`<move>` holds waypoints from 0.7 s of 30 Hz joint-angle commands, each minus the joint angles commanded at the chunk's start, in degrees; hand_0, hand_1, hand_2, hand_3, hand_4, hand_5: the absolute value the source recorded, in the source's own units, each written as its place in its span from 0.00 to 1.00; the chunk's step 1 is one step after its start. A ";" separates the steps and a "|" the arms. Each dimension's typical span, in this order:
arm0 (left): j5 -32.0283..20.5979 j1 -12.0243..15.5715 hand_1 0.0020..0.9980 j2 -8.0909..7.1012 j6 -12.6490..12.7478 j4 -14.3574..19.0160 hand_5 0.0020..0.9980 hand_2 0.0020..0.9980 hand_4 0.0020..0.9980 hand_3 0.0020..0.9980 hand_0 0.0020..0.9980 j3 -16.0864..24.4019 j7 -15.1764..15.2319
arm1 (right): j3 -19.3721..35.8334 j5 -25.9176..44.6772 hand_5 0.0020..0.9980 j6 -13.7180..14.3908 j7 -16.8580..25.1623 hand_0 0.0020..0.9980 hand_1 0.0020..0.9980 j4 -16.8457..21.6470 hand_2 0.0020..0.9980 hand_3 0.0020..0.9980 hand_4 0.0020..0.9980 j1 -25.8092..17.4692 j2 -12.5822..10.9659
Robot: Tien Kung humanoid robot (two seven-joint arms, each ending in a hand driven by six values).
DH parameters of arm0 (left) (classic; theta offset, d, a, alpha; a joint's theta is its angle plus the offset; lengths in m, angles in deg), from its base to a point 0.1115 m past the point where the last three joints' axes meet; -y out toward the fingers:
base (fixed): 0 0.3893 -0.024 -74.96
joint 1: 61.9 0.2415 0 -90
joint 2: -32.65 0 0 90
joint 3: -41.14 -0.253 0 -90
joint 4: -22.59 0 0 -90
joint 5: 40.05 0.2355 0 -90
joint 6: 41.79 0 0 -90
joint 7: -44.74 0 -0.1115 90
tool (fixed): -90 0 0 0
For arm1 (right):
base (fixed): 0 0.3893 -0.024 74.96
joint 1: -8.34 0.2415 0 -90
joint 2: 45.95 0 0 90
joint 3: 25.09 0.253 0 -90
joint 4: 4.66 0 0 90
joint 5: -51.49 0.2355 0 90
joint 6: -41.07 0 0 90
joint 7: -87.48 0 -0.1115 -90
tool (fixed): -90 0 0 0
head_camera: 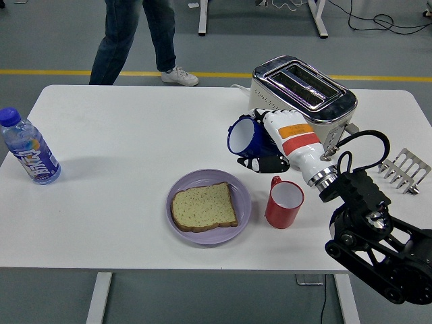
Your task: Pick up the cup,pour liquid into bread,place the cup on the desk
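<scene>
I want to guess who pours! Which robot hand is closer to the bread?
Right. The right hand holds the blue cup just above and right of the bread; the left hand isn't in view.

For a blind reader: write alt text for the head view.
The robot's right hand holds a blue cup tilted leftward above the white table, near a slice of bread on a purple plate. A red cup, toaster and water bottle stand around.

Plate (pixel 241 217) at table (pixel 135 148) centre-front, bread (pixel 203 208) on it. Mug (pixel 283 204) just right of plate. Toaster (pixel 302 94) behind mug. Held cup (pixel 246 137) above table, tilted, left of toaster. Rack (pixel 404 171) far right. Bottle (pixel 28 148) at far left edge.
</scene>
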 joint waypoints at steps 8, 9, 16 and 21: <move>-0.68 0.03 0.68 -0.04 0.11 -0.04 1.00 0.70 0.25 0.54 0.68 -0.29 0.21 | -7.73 -9.07 0.11 -7.50 -3.31 0.26 0.26 -0.61 0.42 0.44 0.69 7.51 -1.28; -0.66 0.02 0.68 -0.04 0.11 -0.04 1.00 0.70 0.25 0.54 0.68 -0.28 0.20 | -8.13 -9.16 0.11 -7.87 -3.40 0.26 0.26 -0.59 0.42 0.44 0.69 7.87 -1.36; -0.19 0.10 0.68 0.00 0.09 -0.06 1.00 0.70 0.25 0.54 0.68 0.04 -0.10 | -15.16 -9.09 0.12 -12.40 -4.23 0.26 0.26 -0.38 0.42 0.44 0.70 13.42 -2.14; 0.32 0.35 0.68 -0.02 0.08 -0.05 1.00 0.70 0.25 0.54 0.68 0.34 -0.29 | -19.50 -9.16 0.12 -15.22 -5.30 0.26 0.26 -0.57 0.42 0.44 0.70 17.59 -2.34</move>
